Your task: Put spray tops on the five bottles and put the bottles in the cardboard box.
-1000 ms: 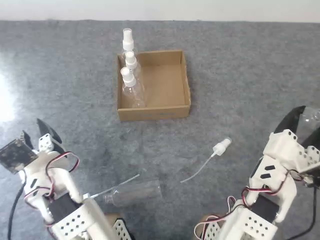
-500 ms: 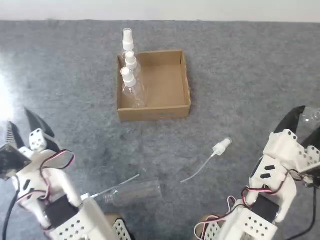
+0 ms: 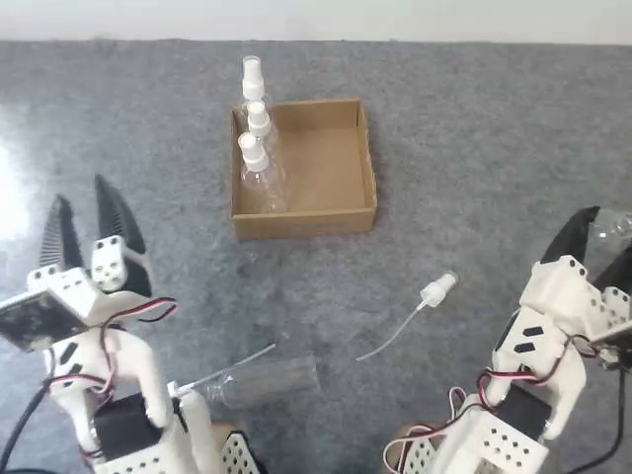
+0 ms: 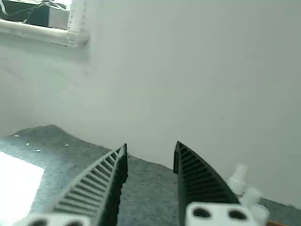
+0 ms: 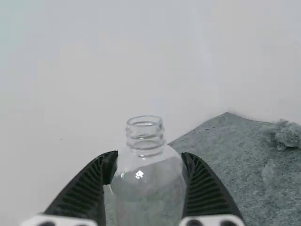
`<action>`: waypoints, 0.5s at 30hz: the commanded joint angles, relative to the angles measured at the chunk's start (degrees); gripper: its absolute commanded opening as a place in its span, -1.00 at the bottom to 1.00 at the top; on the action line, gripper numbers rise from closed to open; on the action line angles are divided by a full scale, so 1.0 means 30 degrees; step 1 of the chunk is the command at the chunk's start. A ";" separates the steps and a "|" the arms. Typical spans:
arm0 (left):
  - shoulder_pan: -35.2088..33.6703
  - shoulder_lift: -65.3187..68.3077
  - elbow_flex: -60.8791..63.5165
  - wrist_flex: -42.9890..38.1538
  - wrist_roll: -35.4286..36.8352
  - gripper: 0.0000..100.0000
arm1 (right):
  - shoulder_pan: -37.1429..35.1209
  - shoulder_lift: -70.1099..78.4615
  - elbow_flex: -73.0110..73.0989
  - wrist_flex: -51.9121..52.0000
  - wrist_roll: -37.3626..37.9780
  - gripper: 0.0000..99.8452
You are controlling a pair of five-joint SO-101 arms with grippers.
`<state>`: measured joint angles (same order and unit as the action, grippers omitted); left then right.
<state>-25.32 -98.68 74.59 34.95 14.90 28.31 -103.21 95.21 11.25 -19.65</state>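
Bottle of clear plastic [image 5: 145, 176], uncapped, sits clamped in the right end effector [image 5: 148, 157] at the grey felt worktop's [image 3: 474, 148] right edge, the left end effector [image 3: 82, 193] gaping near its left edge.

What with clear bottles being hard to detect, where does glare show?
High view: a bright patch at the left edge of the grey felt table; the clear plastic bottle lying on its side barely stands out. Left wrist view: a white patch on the felt. Right wrist view: a highlight on the clear uncapped bottle in the right jaws.
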 commanded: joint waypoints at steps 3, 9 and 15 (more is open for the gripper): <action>0.3868 -0.0293 -0.1890 -0.0410 0.0059 -0.70 | 0.0278 -0.0278 0.0352 -0.0484 0.0029 -0.95; 0.7707 -0.0293 -0.2066 -0.0410 0.0029 -0.70 | 0.0952 -0.0278 0.0352 -0.0484 0.0029 -0.95; 1.1106 -0.0176 -0.2125 0.0821 -0.0029 -0.69 | 0.1245 -0.0278 0.0352 -0.0484 0.0000 -0.95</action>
<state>2.64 -99.47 71.08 34.95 14.90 31.30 -103.21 95.21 11.25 -19.65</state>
